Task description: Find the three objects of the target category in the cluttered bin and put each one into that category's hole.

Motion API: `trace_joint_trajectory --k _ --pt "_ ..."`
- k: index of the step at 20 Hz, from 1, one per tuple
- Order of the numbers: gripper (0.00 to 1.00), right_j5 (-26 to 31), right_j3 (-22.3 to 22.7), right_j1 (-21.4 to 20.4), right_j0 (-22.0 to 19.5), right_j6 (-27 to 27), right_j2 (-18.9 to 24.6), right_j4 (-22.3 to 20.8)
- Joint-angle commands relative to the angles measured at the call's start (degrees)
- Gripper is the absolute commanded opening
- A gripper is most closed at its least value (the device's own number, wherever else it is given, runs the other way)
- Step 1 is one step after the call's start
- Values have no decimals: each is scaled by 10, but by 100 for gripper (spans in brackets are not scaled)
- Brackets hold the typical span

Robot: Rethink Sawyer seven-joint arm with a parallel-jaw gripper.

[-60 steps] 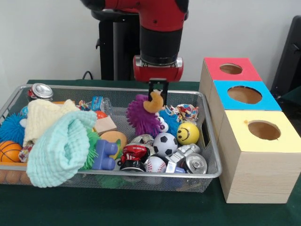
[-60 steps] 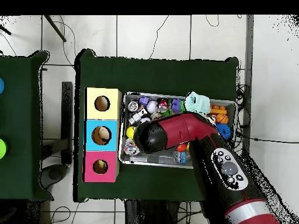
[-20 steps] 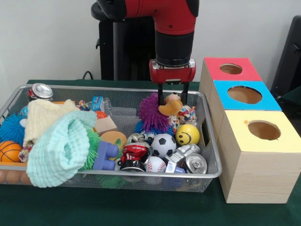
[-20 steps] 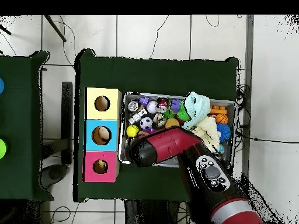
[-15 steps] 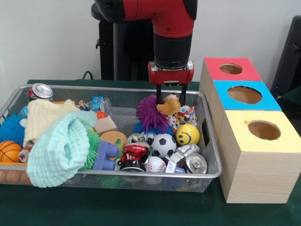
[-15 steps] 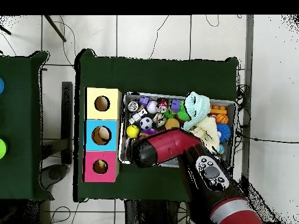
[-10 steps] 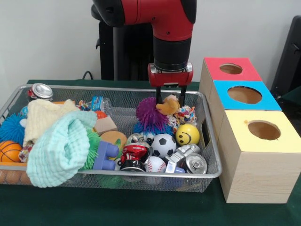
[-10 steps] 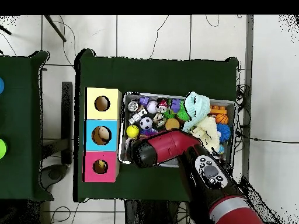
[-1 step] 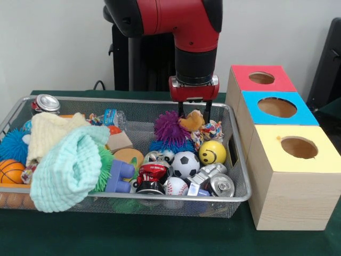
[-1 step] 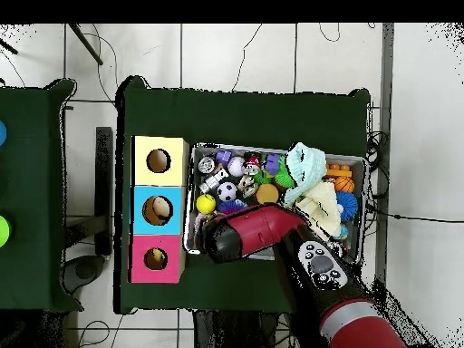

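the pincer (image 9: 194, 114) sits in the upper middle of the front view, its two prongs straddling a small tan plush toy (image 9: 192, 121) that rests among the clutter; whether it grips or merely brackets it is hard to tell. a moment ago the toy hung higher above the wire bin (image 9: 237, 184), beside the purple spiky ball (image 9: 169, 128); it has come down. judging by this, the carry to the coloured boxes (image 9: 277, 106) at right has stalled.
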Motion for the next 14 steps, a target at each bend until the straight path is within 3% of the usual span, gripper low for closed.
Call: trace_joint_trajectory --k 1,2,9,14 --pt "100 -57 -21 17 3 46 -24 -14" --pt "0 -61 -21 17 5 45 -26 -13" --pt "0 -46 -21 5 24 52 -42 -8" --pt "0 -41 -10 -1 13 39 -30 5"
